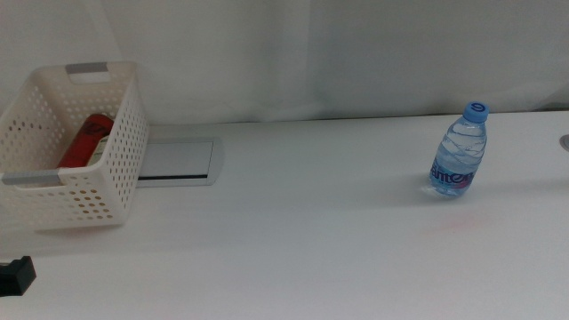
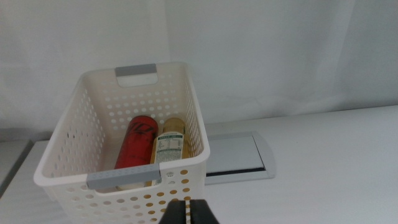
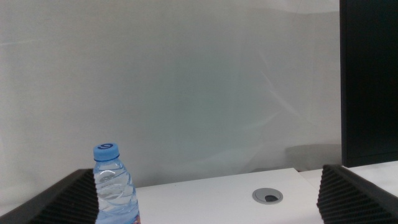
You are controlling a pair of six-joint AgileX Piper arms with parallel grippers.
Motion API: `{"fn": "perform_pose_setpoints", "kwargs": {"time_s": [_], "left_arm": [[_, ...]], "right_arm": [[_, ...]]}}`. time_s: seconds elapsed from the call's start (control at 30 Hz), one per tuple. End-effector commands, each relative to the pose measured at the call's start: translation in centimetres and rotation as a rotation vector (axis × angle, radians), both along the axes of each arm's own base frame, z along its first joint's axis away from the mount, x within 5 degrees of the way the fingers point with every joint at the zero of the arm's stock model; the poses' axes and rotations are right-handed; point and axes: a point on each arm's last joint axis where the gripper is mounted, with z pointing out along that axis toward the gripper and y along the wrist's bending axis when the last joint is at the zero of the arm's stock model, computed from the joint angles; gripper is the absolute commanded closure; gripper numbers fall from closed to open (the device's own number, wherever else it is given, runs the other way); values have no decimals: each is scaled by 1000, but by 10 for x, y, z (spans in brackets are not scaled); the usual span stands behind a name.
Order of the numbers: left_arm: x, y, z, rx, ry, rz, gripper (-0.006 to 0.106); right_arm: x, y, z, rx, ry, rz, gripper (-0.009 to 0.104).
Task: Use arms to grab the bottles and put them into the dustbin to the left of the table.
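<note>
The white perforated dustbin stands at the table's left. The red can lies inside it. In the left wrist view the dustbin holds the red can and the yellow-liquid bottle side by side. My left gripper is shut and empty, in front of the dustbin and apart from it. A black part of it shows at the bottom left of the middle view. The blue-capped water bottle stands upright at the table's right, and also shows in the right wrist view. My right gripper is open and empty, short of the bottle.
A grey inset panel lies in the white table just right of the dustbin. A round cable grommet sits in the table's far right. A black monitor hangs at the right.
</note>
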Motion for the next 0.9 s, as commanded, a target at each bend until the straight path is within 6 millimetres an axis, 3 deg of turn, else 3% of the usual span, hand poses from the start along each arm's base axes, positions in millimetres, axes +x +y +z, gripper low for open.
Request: {"fn": "perform_pose_setpoints", "kwargs": {"time_s": [0.0, 0.33, 0.43, 0.53, 0.67, 0.87], "left_arm": [[1, -1, -1, -19, -9, -2, 103], [1, -16, 0, 10, -21, -155, 103], [1, -19, -1, 16, -20, -185, 103], [0, -20, -1, 16, -20, -194, 103], [0, -21, -1, 14, -20, -197, 103], [-1, -26, -1, 15, -20, -244, 103]], "right_arm": [[-1, 0, -10, -8, -7, -7, 1], [-4, 1, 12, 57, -19, 18, 1], [-6, 3, 36, 53, 17, 51, 1], [-7, 7, 74, -92, 177, 109, 1], [8, 12, 109, -83, 305, 173, 1], [36, 15, 114, -76, 462, 192, 1]]}}
